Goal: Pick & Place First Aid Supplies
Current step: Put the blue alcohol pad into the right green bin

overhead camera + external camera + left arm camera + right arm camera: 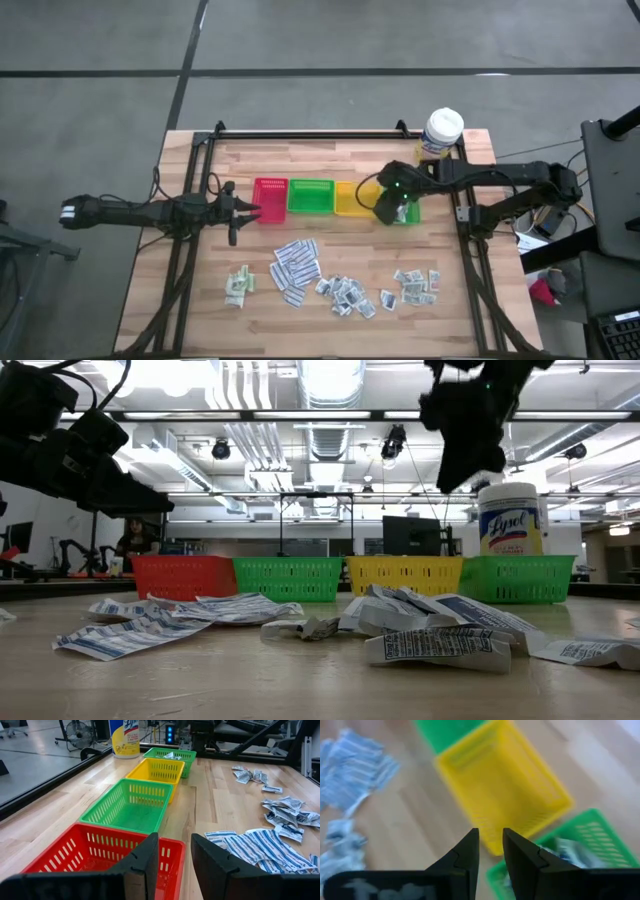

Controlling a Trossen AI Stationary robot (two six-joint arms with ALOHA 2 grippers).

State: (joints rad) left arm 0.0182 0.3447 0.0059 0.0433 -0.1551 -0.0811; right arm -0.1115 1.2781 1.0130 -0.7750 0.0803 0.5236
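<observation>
- The first aid supplies (pixel 330 280) lie loose on the wooden table (pixel 200 310), spread across its near half in four clusters, toward 6 o'clock of the row of trays.
- The long white printed strips (pixel 296 266) form a heap just at 6 o'clock of the first green tray (pixel 310 197); the pale green-white sachets (pixel 238 285) sit at 8 o'clock of that heap, apart from it.
- The small grey-white squares (pixel 346 294) lie at 4 o'clock of the strips, and another group of packets (pixel 416 284) rests at 3 o'clock of the squares.
- A few packets (pixel 171 755) already lie inside the second green tray (pixel 172 754), the one at the right end of the row.
- The right gripper (pixel 392 207) hangs above the seam between the yellow tray (pixel 349 198) and that second green tray; its fingers (pixel 465 852) stand a narrow gap apart with nothing between them.
- The left gripper (pixel 238 211) waits at 9 o'clock of the red tray (pixel 270 200), its jaws parted and empty, pointing along the row.
- A white-lidded yellow-labelled tub (pixel 442 133) stands at 1 o'clock of the second green tray, near the table's far right corner.
</observation>
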